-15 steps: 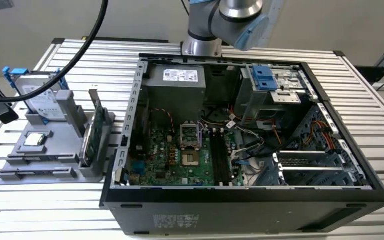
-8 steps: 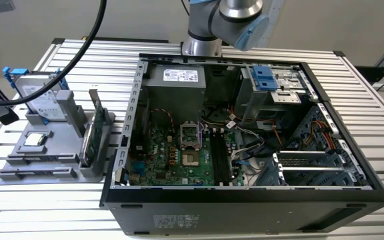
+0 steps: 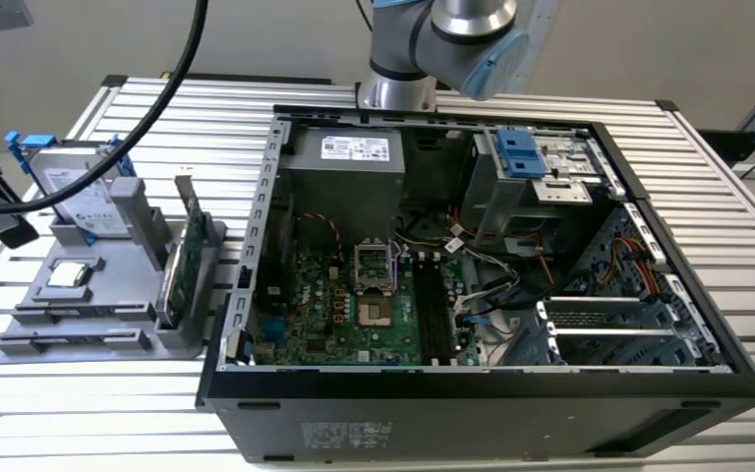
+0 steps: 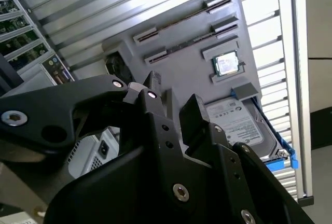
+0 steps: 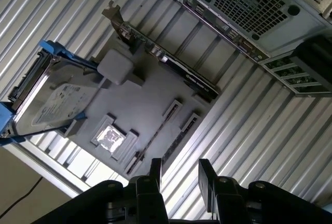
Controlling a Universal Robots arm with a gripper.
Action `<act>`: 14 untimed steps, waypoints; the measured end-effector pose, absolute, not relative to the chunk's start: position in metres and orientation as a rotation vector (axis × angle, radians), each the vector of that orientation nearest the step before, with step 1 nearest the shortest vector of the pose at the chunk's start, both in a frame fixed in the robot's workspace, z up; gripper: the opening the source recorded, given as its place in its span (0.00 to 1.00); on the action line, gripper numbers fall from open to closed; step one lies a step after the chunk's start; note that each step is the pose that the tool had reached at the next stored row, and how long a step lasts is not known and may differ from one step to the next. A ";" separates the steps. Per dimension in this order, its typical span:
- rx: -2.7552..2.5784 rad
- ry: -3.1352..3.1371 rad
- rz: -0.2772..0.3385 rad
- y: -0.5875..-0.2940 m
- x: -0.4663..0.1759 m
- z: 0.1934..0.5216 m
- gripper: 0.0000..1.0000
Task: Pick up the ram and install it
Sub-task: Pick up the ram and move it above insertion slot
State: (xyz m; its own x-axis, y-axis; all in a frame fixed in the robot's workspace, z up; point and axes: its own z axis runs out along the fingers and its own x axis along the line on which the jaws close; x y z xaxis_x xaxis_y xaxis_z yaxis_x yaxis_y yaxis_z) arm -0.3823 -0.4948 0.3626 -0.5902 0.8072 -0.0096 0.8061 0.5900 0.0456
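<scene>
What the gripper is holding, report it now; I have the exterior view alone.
Observer: Nothing. In the first wrist view the gripper is open, and the gap between its fingers is empty.
Operator: Name what it faces.
Observer: The gray holder, with the ram seated edge-up in its slot.
Operator: Confirm contact.
Observer: None. In the second wrist view the fingers stand apart from the ram.
</scene>
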 end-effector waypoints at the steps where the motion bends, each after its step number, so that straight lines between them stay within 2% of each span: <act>1: 1.410 2.774 0.056 -0.495 -0.382 0.362 1.00; 14: 1.437 2.757 0.048 -0.493 -0.382 0.356 1.00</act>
